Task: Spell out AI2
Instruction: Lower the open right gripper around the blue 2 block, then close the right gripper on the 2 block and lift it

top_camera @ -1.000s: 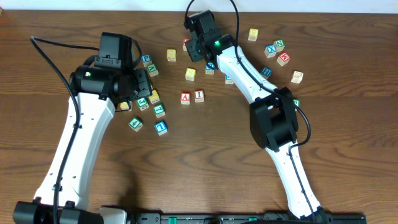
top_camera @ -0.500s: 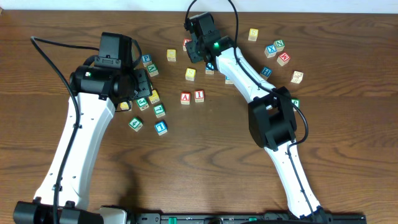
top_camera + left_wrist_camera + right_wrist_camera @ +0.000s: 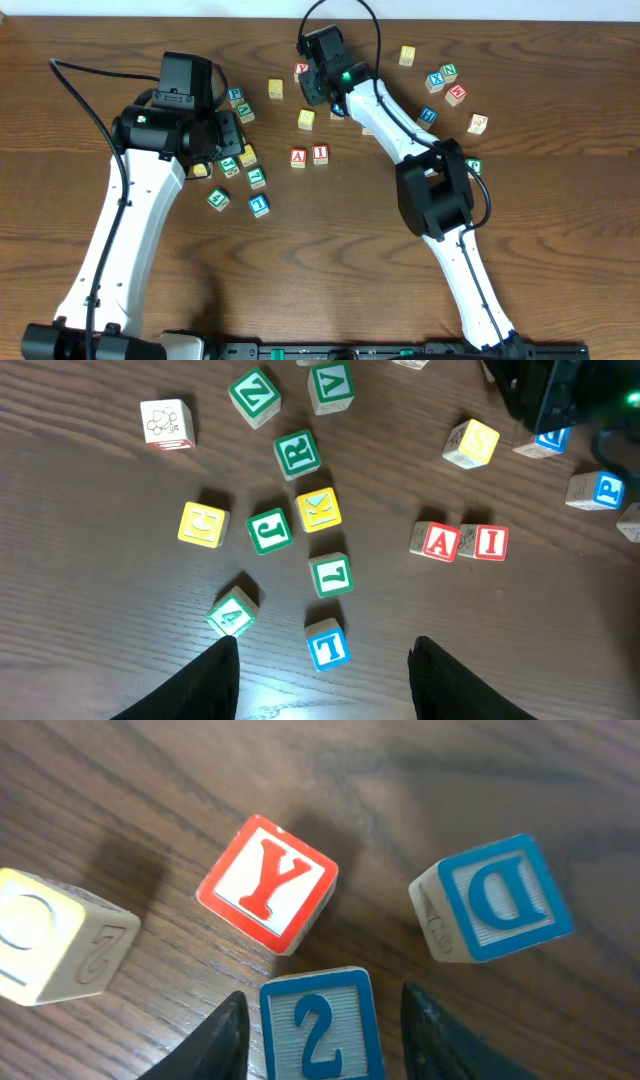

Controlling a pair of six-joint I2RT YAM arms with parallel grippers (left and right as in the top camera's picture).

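The 2 block [image 3: 320, 1025] is white on top, with a blue edge and a blue 2. It sits flat on the brown desk [image 3: 520, 780], near the far side. It is right between the two fingers of the right gripper [image 3: 324, 1000]. Those fingers are apart, one on each side, and there is a little gap next to the block both ways.

A red Y block [image 3: 268, 882] is just beside it, turned at a slant. A blue D block [image 3: 492, 898] is near too. A pale block [image 3: 60, 948] lies past the Y.

The red A block [image 3: 298, 157] and the red I block [image 3: 320, 154] sit side by side with a small gap in the middle of the desk. They are well apart from the 2, and a yellow block [image 3: 306, 119] sits in between.

The left gripper [image 3: 322, 680] is apart and holds nothing. It hangs above a blue L block [image 3: 327, 645].
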